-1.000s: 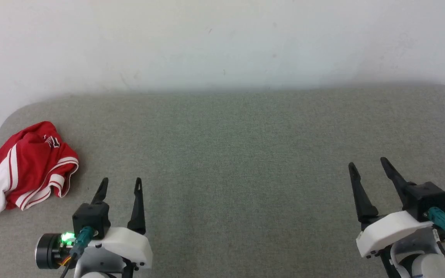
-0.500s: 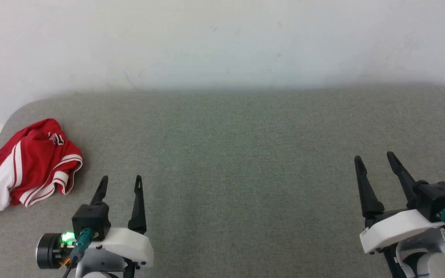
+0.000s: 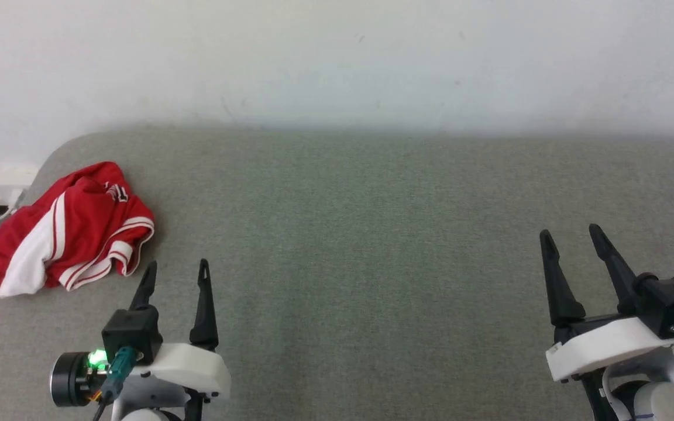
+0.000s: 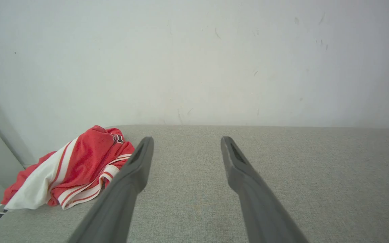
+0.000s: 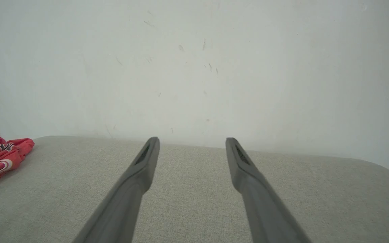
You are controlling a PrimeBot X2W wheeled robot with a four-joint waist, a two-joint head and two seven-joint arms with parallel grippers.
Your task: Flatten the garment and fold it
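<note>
Hovering over the grey pad [image 3: 343,234] with left gripper [image 3: 176,263] and right gripper [image 3: 569,230], fingers [image 3: 203,304] wide apart on both, holding nothing. Seeing the garment [image 3: 79,228] bunched up on the pad's left edge, near the left gripper.

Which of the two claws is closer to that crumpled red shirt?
The left gripper, just beside the red jersey T-shirt; the right gripper is far across the grey surface.

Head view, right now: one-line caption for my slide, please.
Crumpled red-and-white garment lies far left on the grey surface; left gripper and right gripper both open, empty.
</note>
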